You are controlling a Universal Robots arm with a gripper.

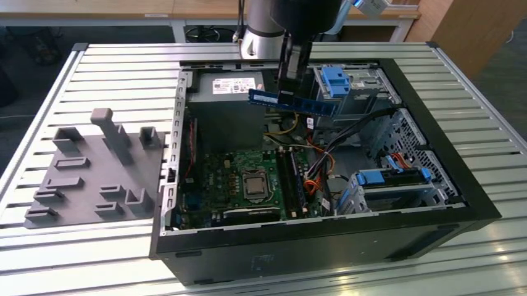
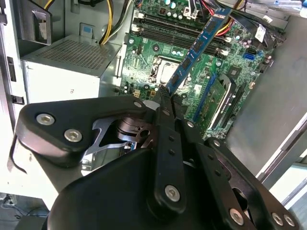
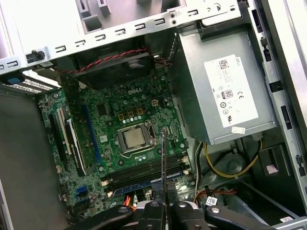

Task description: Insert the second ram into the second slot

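Note:
My gripper (image 1: 288,91) is shut on the second ram (image 1: 293,102), a long blue circuit-board stick with dark chips. It holds the stick roughly level in the air above the far part of the open computer case (image 1: 461,185). In the second wrist view the ram (image 2: 196,48) reaches out from the gripper (image 2: 165,94) over the motherboard. It appears edge-on in the first wrist view as the thin ram (image 3: 164,163) rising from the gripper (image 3: 164,203). The long memory slots (image 1: 294,182) (image 3: 144,175) (image 2: 168,26), the second slot among them, lie well below the stick beside the processor socket (image 1: 251,182).
The grey power supply (image 1: 226,86) sits in the case's far corner, with blue drive caddies (image 1: 337,80) (image 1: 395,179) and loose cables (image 1: 317,179) on the exterior view's right. A grey fixture plate with posts (image 1: 91,172) lies on the slatted table (image 1: 123,68) on the exterior view's left.

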